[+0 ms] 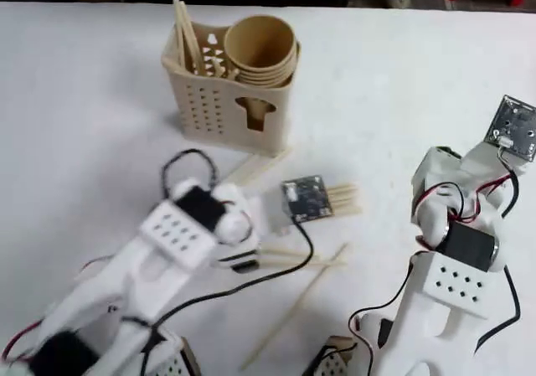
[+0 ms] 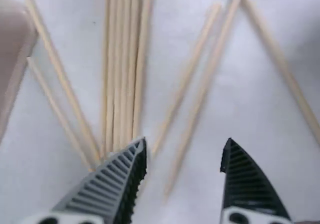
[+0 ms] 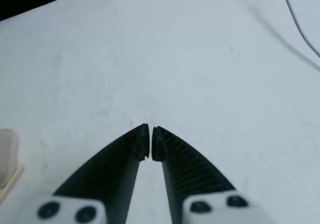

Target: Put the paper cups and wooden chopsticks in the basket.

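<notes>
You have the white table (image 1: 84, 100), and at its far side stands the basket (image 1: 219, 112) with the stacked paper cups (image 1: 261, 45) already inside. Your left gripper (image 2: 186, 144) hangs with jaws spread over the loose wooden chopsticks (image 2: 122, 59) lying just near of the basket. Centre it on the tight bundle, lower until both tips straddle it, then close. The sticks are thin, pale and fanned out, so take few at once. The right gripper (image 3: 150, 143) sits closed on nothing, off to the right.
</notes>
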Robot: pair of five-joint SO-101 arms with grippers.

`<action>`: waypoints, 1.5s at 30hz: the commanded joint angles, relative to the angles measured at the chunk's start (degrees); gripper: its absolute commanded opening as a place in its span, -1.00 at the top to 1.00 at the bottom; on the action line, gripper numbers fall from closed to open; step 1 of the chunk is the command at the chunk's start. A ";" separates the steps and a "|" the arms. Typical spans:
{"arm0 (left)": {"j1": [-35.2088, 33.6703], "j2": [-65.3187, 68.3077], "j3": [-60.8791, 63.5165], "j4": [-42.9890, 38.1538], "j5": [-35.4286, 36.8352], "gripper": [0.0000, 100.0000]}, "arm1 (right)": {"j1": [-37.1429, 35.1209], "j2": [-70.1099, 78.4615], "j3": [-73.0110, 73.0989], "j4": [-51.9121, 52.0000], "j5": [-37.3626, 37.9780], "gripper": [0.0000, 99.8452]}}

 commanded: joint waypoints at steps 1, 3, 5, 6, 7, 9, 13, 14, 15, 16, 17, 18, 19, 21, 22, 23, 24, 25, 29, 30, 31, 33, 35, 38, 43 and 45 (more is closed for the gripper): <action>3.74 8.84 -0.88 -7.47 -0.09 0.51 | 1.27 -1.36 -0.44 -1.10 -0.53 0.94; 4.53 12.09 -0.88 -10.29 -0.09 0.51 | 1.80 -1.36 -0.44 -1.10 -0.53 0.94; 4.88 14.73 -0.97 -12.31 -0.09 0.51 | 2.07 -1.36 -0.44 -1.10 -0.53 0.94; 4.88 15.96 -1.67 -12.92 -0.09 0.51 | 2.07 -1.36 -0.44 -1.10 -0.53 0.94; 4.70 17.45 -2.46 -13.10 -0.09 0.51 | 2.07 -1.36 -0.44 -1.10 -0.53 0.94; 4.53 20.62 -4.66 -13.19 -0.09 0.51 | 1.98 -1.36 -0.44 -1.10 -0.53 0.94; 4.62 28.00 -8.97 -13.19 0.00 0.51 | 1.98 -1.36 -0.44 -1.10 -0.35 0.94; 4.62 29.76 -10.20 -13.01 0.18 0.51 | 1.98 -1.36 -0.44 -1.10 -0.35 0.94; 4.62 31.25 -11.52 -12.57 1.14 0.52 | 1.98 -1.36 -0.44 -1.10 -0.26 0.94; 4.53 32.75 -13.27 -11.60 2.11 0.55 | 1.98 -1.36 -0.44 -1.10 -0.18 0.94; 4.53 34.15 -15.03 -10.55 2.55 0.58 | 1.98 -1.36 -0.44 -1.10 -0.18 0.94; 4.62 35.47 -16.44 -9.58 2.73 0.61 | 1.98 -1.36 -0.44 -1.10 -0.18 0.94; 4.70 36.97 -17.67 -8.97 2.81 0.65 | 1.98 -1.36 -0.44 -1.10 -0.09 0.94; 4.79 39.60 -19.78 -7.65 2.90 0.74 | 1.98 -1.36 -0.44 -1.10 -0.09 0.94; 4.88 40.57 -20.66 -6.77 2.90 0.79 | 1.98 -1.36 -0.44 -1.10 -0.09 0.94; 4.88 41.54 -21.54 -5.98 2.90 0.85 | 1.98 -1.36 -0.44 -1.10 -0.09 0.94; 4.88 42.42 -22.42 -5.19 2.90 0.91 | 1.98 -1.36 -0.44 -1.10 -0.09 0.94; 4.88 43.03 -22.95 -4.48 2.90 0.96 | 1.98 -1.36 -0.44 -1.10 -0.09 0.94; 4.88 43.12 -23.21 -1.67 2.99 0.96 | 1.80 -1.36 -0.44 -1.10 -0.09 0.94; 4.88 42.86 -23.30 -1.05 2.99 0.96 | 1.80 -1.36 -0.44 -1.10 -0.09 0.94; 4.88 42.51 -23.47 -0.18 2.99 0.96 | 1.80 -1.36 -0.44 -1.10 -0.09 0.94; 4.79 41.36 -23.65 1.58 2.99 0.96 | 1.80 -1.36 -0.44 -1.10 -0.09 0.94; 4.79 39.16 -23.65 3.43 3.08 0.96 | 1.80 -1.36 -0.44 -1.10 -0.09 0.94; 4.44 34.68 -23.65 6.86 3.08 0.96 | 1.80 -1.36 -0.44 -1.10 -0.09 0.94; 1.98 26.77 -23.74 11.60 4.31 0.96 | 1.80 -1.36 -0.44 -1.10 -0.09 0.94; 0.84 23.60 -23.74 12.92 4.66 0.96 | 1.80 -1.36 -0.44 -1.10 -0.09 0.94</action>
